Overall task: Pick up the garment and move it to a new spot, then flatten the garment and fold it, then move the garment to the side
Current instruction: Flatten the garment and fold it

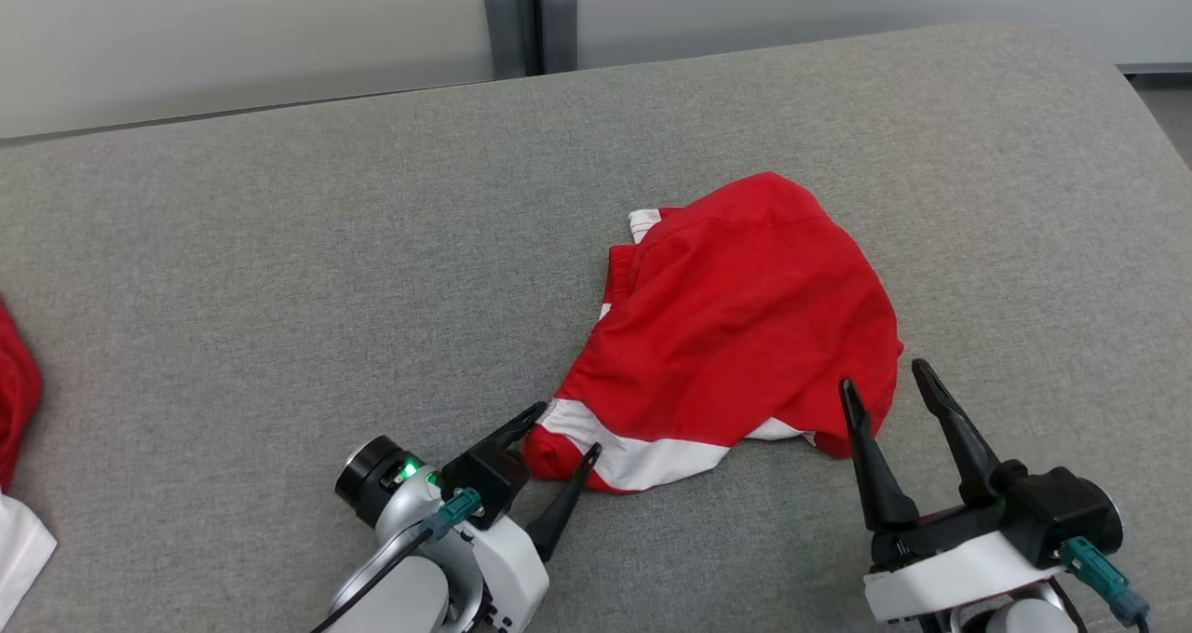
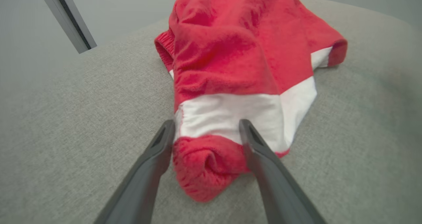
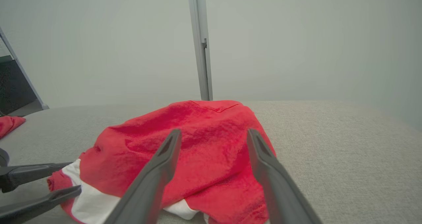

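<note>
Your left claw spread, straddling rolled hem of garment; right claw spread by its edge, contact unclear.

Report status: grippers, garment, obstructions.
Left gripper open, straddling garment corner. Right gripper open at its right edge. Garment crumpled, not yet flattened. Second red cloth far left, apart.
</note>
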Robot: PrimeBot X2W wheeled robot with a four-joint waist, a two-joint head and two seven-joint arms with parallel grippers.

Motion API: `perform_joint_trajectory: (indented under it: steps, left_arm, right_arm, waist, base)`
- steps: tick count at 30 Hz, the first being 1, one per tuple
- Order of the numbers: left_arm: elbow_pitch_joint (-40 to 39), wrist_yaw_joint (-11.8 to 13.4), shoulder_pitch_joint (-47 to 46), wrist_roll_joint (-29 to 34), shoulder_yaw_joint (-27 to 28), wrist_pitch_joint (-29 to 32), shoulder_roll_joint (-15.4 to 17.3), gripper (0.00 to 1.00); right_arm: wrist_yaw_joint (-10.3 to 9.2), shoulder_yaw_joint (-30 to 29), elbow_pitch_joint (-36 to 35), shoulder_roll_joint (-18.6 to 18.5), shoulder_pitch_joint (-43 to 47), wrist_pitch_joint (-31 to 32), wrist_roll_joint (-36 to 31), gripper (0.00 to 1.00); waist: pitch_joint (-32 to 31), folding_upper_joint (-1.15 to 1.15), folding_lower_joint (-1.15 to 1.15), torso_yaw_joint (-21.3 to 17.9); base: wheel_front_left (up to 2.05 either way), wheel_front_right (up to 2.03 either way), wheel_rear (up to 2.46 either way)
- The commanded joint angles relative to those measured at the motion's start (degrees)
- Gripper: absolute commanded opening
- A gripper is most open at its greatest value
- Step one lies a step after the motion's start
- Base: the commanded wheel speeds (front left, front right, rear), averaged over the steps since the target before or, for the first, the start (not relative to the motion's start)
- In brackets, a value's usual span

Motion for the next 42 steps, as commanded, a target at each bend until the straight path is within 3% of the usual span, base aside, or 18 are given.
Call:
perform_joint_trajectory:
  steps: [1,7,8,9,10,15,18,20,23,24,25,33,36,39,40,42]
  left_arm:
    - [0.6,0.1,-1.0,-1.0,-1.0,0.0,1.0,1.0]
    - [-2.2,0.1,-1.5,-0.4,-2.1,0.0,1.9,1.0]
    - [-3.2,0.2,-0.7,-0.1,-1.9,0.0,1.9,0.66]
    - [-4.5,0.7,-0.1,0.5,-1.5,0.0,1.9,0.16]
    - [-5.7,1.0,0.4,1.0,-1.2,0.0,2.0,0.0]
    - [-10.5,3.9,3.8,3.3,-0.3,0.0,2.2,0.0]
    - [-10.4,6.9,4.9,4.4,1.2,0.0,2.7,0.0]
    - [-8.5,6.8,5.4,3.3,2.0,0.0,2.1,0.0]
    - [-6.4,5.6,3.5,2.1,2.9,0.0,1.3,0.67]
    - [-5.3,5.1,3.0,1.6,3.1,0.0,1.0,0.87]
    - [-4.2,4.6,2.4,1.3,3.2,0.0,0.8,1.0]
    - [5.2,1.6,-1.8,-1.3,1.6,0.0,-1.0,0.99]
    - [6.8,1.2,-2.5,-1.4,0.9,0.0,-1.3,0.64]
    - [7.2,1.1,-2.8,-1.1,0.5,0.0,-1.3,0.37]
    - [7.1,1.3,-2.9,-0.8,0.4,0.0,-1.4,0.05]
    - [7.7,1.8,-2.9,-0.9,0.3,0.0,-1.4,0.0]
  right_arm:
    - [-0.02,-0.1,-0.6,0.0,-0.8,-0.1,0.1,1.0]
    - [-0.02,-0.1,-0.8,0.3,-1.1,-0.1,0.2,1.0]
    - [-0.02,-0.1,-0.7,0.3,-0.9,-0.1,0.2,1.0]
    - [-0.02,-0.2,-0.7,0.4,-0.7,-0.1,0.2,1.0]
    - [-0.02,-0.2,-0.6,0.4,-0.5,-0.1,0.1,1.0]
    - [-0.02,-0.4,-0.7,0.7,0.6,-0.1,0.0,1.0]
    - [-0.02,-0.7,-0.8,0.7,0.6,-0.1,0.1,1.0]
    - [-0.02,-0.4,-0.5,0.7,0.3,-0.1,0.1,1.0]
    - [-0.02,0.1,-0.4,0.7,-0.3,-0.1,0.3,1.0]
    - [-0.02,0.2,-0.4,0.6,-0.5,-0.1,0.5,1.0]
    - [-0.02,0.4,-0.4,0.5,-0.6,-0.1,0.7,1.0]
    - [-0.02,-0.2,-0.6,0.1,-1.2,-0.1,1.0,1.0]
    - [-0.02,-0.6,-0.7,0.3,-1.2,-0.1,1.0,1.0]
    - [-0.02,-0.7,-0.8,0.5,-1.0,-0.1,1.0,1.0]
    - [-0.02,-0.7,-0.8,0.6,-0.9,-0.1,1.0,1.0]
    - [-0.02,-0.8,-0.8,0.7,-0.9,-0.1,1.0,1.0]
  waist:
    - [-0.1,0.0,0.0,-0.1]
    - [-0.9,0.0,0.0,-0.1]
    - [-1.2,0.0,0.0,0.0]
    - [-1.4,0.0,0.0,0.0]
    - [-1.6,0.0,0.0,0.1]
    - [-2.1,0.0,0.0,0.3]
    - [-1.6,0.0,0.0,0.7]
    - [-1.4,0.0,0.0,0.7]
    - [-1.0,0.0,0.0,0.5]
    - [-0.9,0.0,0.0,0.3]
    - [-0.7,0.0,0.0,0.1]
    - [-0.2,0.0,0.0,-1.9]
    - [-0.1,0.0,0.0,-2.4]
    - [-0.1,0.0,0.0,-2.6]
    - [-0.1,0.0,0.0,-2.6]
    - [-0.1,0.0,0.0,-2.6]
  base:
    - [0.0,0.0,0.0]
    - [0.0,0.0,0.0]
    - [0.0,0.0,0.0]
    - [0.0,0.0,0.0]
    - [0.0,0.0,0.0]
    - [0.0,0.0,0.0]
    - [0.0,0.0,0.0]
    - [0.0,0.0,0.0]
    - [0.0,0.0,0.0]
    - [0.0,0.0,0.0]
    - [0.0,0.0,0.0]
    - [0.0,0.0,0.0]
    - [0.0,0.0,0.0]
    - [0.0,0.0,0.0]
    - [0.0,0.0,0.0]
    - [0.0,0.0,0.0]
